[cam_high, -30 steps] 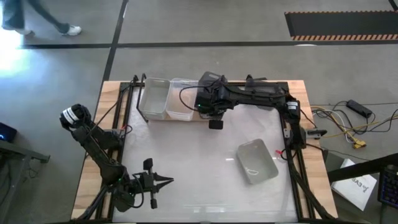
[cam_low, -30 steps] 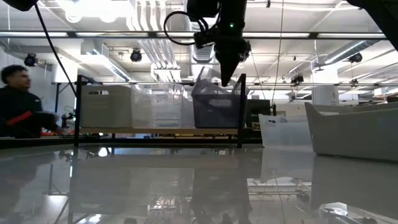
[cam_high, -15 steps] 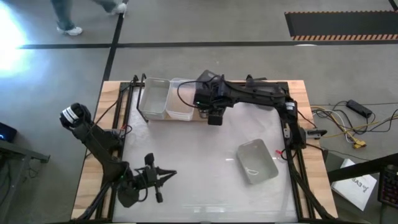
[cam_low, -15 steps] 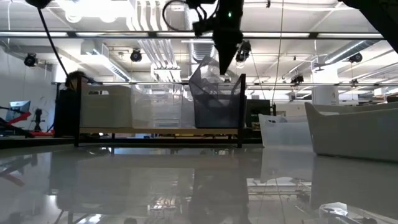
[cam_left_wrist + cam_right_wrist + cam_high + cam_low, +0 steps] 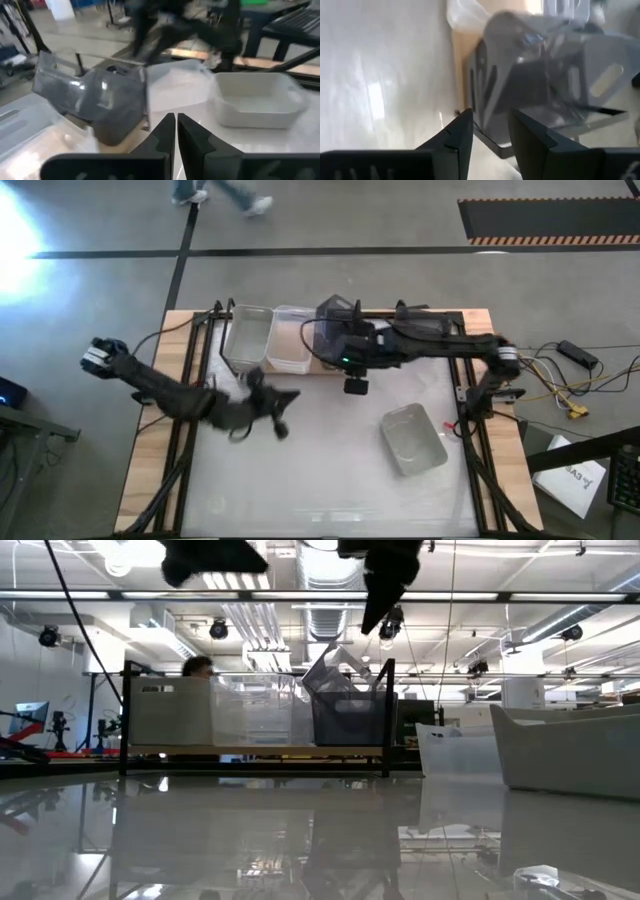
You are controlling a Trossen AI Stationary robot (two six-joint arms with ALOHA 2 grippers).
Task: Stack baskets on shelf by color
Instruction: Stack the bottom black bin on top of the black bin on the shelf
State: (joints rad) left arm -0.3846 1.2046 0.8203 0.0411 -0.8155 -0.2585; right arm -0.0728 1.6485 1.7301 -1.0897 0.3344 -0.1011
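Note:
The shelf point(image 5: 250, 751) stands at the table's far edge. On its plank stand a whitish basket point(image 5: 248, 335), a clear basket point(image 5: 290, 352) and a dark grey basket point(image 5: 350, 722). A second dark grey basket point(image 5: 333, 668) sits tilted in the dark one, its left end raised. My right gripper point(image 5: 385, 595) hangs open above and just in front of that stack, with nothing between its fingers point(image 5: 460, 135). My left gripper point(image 5: 288, 396) is shut and empty, in the air in front of the clear basket. A light grey basket point(image 5: 412, 438) stands on the table at the right.
The shelf's black wire uprights point(image 5: 388, 715) frame the baskets. Both arms reach in over the table's far half, the left arm point(image 5: 170, 392) slanting in from the left edge. A person point(image 5: 198, 668) shows in the room behind the shelf.
My right gripper has let go of the upper dark grey basket and risen. That basket has tipped and now rests tilted in the lower dark one. My left gripper, shut throughout, has swung up from the near left corner toward the shelf.

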